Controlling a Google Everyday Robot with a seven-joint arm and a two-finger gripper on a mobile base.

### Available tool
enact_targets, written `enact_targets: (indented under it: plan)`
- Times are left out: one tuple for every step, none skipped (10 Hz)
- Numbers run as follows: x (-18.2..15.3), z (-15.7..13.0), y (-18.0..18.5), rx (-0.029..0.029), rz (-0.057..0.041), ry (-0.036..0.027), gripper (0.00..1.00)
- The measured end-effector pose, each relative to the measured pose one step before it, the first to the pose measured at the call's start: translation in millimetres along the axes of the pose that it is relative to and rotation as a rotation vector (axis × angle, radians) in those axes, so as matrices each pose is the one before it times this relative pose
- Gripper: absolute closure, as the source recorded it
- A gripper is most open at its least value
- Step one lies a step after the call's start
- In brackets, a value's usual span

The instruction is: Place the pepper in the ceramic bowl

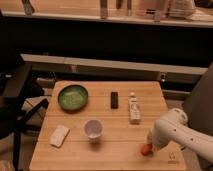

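The pepper (145,149) is a small orange-red thing on the wooden table (107,150), near the front right. My gripper (150,143) is at the end of the white arm coming in from the right, directly over and against the pepper. The ceramic bowl (73,97) is green with a speckled inside and sits at the table's back left, far from the gripper.
A white cup (93,129) stands at the front middle. A white bottle (134,108) lies right of centre, with a black bar-shaped object (114,99) beside it. A pale flat block (59,135) lies front left. A dark chair (15,100) stands left of the table.
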Motion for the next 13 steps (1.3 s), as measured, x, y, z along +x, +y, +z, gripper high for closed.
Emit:
enact_targets:
  plan:
    - [1.98, -3.51, -9.94, 0.00488, -0.00809, 0.00187, 1.00]
    - [1.71, -2.48, -6.74, 0.00278, -0.00536, 0.00116, 1.00]
    - [1.71, -0.93, -0.90, 0.00161, -0.00246, 0.00188, 1.00]
    - [0.93, -2.80, -0.96, 0.00354, -0.00427, 0.00377, 1.00]
    - [5.74, -6.23, -2.45, 0.00389, -0.00308, 0.00644, 1.00]
    - [5.87, -5.56, -5.44, -0.00095, -0.00104, 0.00637, 1.00]
    - [3.75, -6.31, -13.69, 0.01144, -0.00857, 0.00280, 1.00]
    - [2.51, -6.35, -14.02, 0.00646, -0.01096, 0.00318, 1.00]
    - [0.84, -2.88, -5.40, 0.00304, -0.00378, 0.00205, 1.00]
    - [-0.07, -4.86, -3.34, 0.00116, -0.00602, 0.00540, 1.00]
    - [-1.55, -5.54, -3.75, -0.00075, -0.00882, 0.00642, 1.00]
    - [0.83, -3.97, -5.30, -0.00238, -0.00581, 0.00609, 1.00]
    - [-0.25, -5.02, -12.82, 0.00214, -0.01335, 0.00653, 1.00]
